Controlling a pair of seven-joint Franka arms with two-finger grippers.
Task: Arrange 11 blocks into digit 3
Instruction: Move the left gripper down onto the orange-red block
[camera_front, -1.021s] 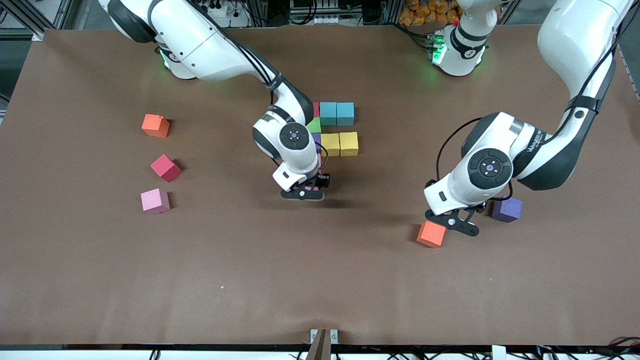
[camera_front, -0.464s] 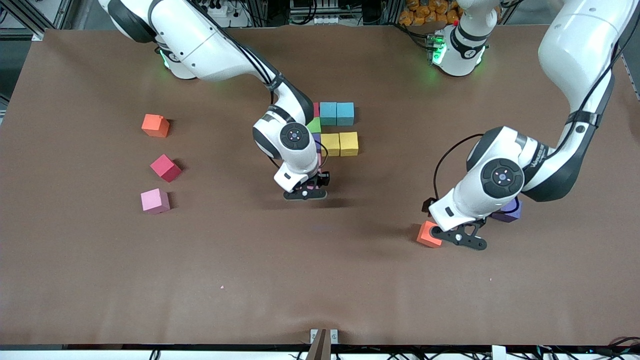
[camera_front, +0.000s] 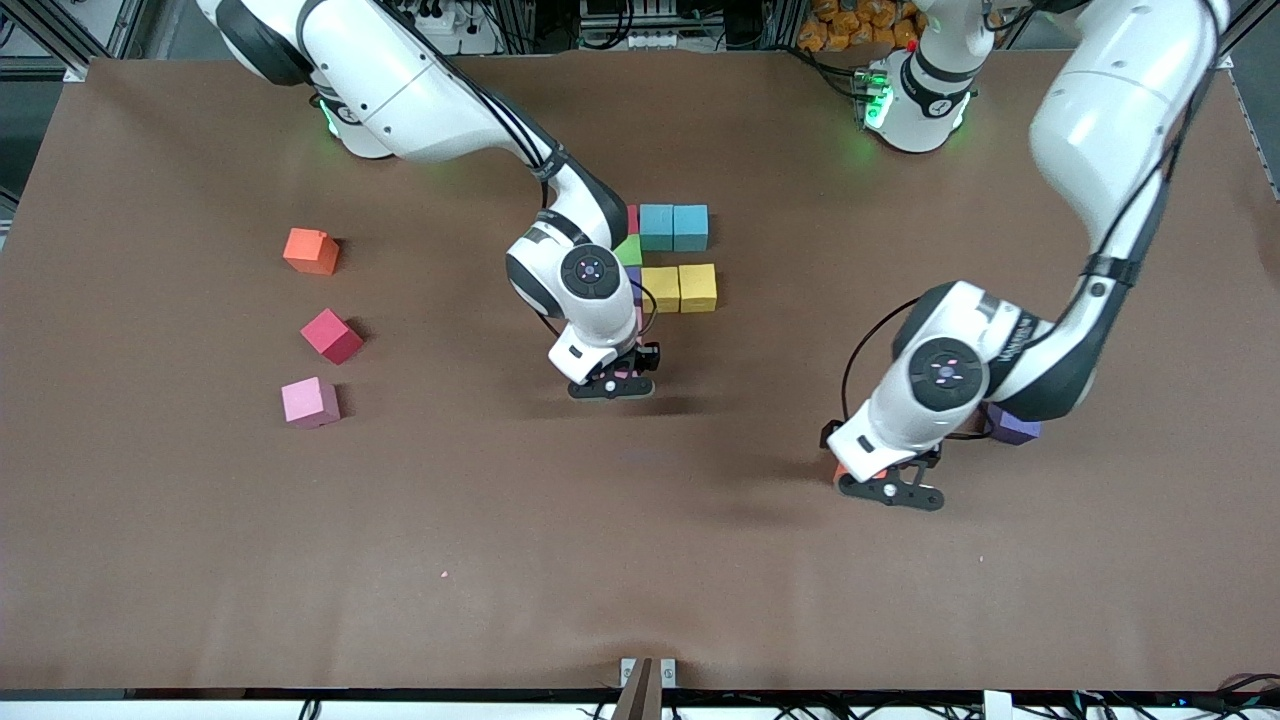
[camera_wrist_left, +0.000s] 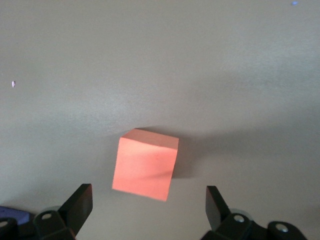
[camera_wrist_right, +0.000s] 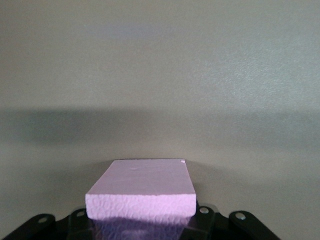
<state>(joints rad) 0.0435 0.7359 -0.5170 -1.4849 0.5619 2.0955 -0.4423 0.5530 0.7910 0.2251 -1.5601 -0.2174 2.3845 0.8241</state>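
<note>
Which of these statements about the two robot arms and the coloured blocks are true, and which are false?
1. The right pincer is shut on a pink block. True.
2. The left pincer is clamped on a purple block. False: it is open over an orange block, which lies on the table between its fingers.
3. The two cyan blocks sit side by side, touching. True.
4. The two yellow blocks are stacked one on the other. False: they lie side by side on the table.
5. Three loose blocks, orange, red and pink, lie toward the right arm's end of the table. True.
</note>
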